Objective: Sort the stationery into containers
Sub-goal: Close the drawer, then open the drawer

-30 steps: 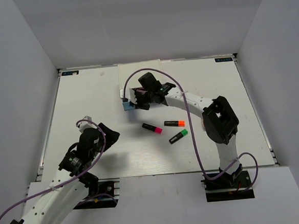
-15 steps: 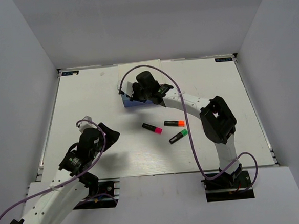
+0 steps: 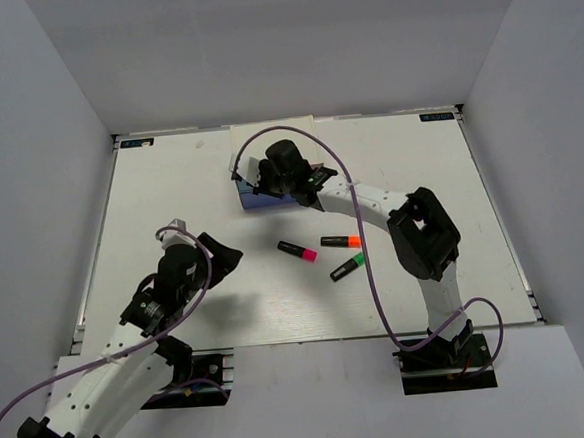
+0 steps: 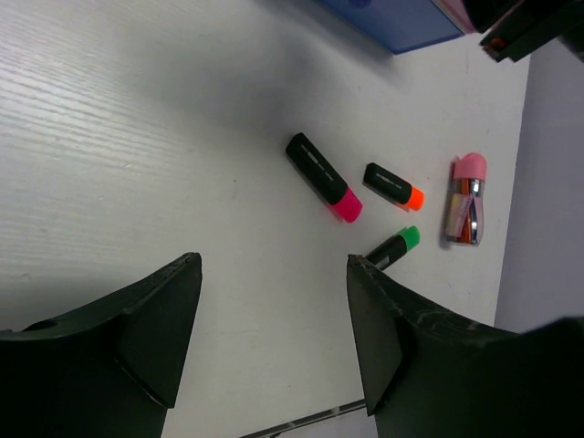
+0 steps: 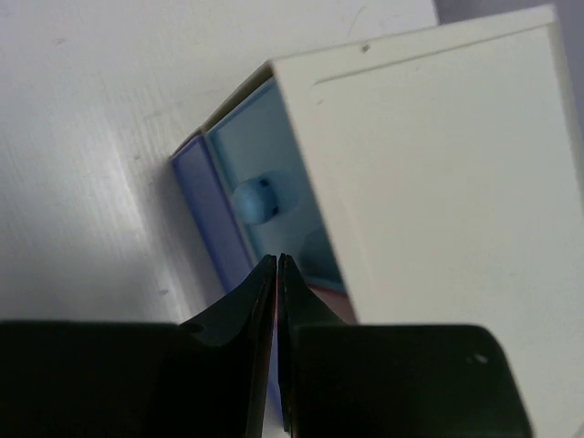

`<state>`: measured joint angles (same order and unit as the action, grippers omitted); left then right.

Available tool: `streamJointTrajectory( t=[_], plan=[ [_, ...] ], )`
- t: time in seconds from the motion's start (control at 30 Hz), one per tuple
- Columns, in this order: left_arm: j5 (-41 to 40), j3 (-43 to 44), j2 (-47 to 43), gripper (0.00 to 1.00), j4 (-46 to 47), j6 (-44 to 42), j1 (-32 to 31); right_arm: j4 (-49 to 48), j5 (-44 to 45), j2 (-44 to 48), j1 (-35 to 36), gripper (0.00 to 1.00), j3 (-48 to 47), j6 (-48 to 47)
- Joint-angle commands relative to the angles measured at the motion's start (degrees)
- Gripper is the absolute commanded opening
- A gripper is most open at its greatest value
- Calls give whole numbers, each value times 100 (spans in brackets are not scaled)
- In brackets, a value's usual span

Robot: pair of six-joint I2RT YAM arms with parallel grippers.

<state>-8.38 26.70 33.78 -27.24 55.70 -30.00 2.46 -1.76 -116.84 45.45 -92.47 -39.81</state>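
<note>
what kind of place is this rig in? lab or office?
Looks like a lab test cell, not an office: a white table boxed in by plain grey walls, a left arm and right arm bolted to its near edge, and props: highlighters and a small drawer chest.

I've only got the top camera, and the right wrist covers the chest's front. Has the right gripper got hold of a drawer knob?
Observer: No. Right wrist view: the right gripper is shut on nothing, and the round knob of the light blue drawer sits free beyond its fingertips.
Operator: Just the three highlighters to sort?
Observer: One more. Left wrist view shows a pink-capped clear item lying beside the orange-capped highlighter; the top view doesn't show it.
</note>
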Motion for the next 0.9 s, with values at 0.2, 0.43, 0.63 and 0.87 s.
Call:
streamJointTrajectory(
  t=[0.2, 0.43, 0.63, 0.87],
  plan=[
    [1110, 222, 1541, 64, 2046, -393, -50, 325, -1063, 1678, -54, 7, 1097, 447],
    [1601, 590, 3043, 19, 3767, -508, -50, 395, -396, 2848, -299, 0, 2223, 1097],
    [2209, 1467, 4530, 23, 4666, -386, -50, 343, -150, 3649, -843, 26, 3410, 1502],
    [2078, 2462, 5692, 47, 4667, -191, -50, 790, -499, 4239, -1862, 43, 3622, 2161]
  ],
)
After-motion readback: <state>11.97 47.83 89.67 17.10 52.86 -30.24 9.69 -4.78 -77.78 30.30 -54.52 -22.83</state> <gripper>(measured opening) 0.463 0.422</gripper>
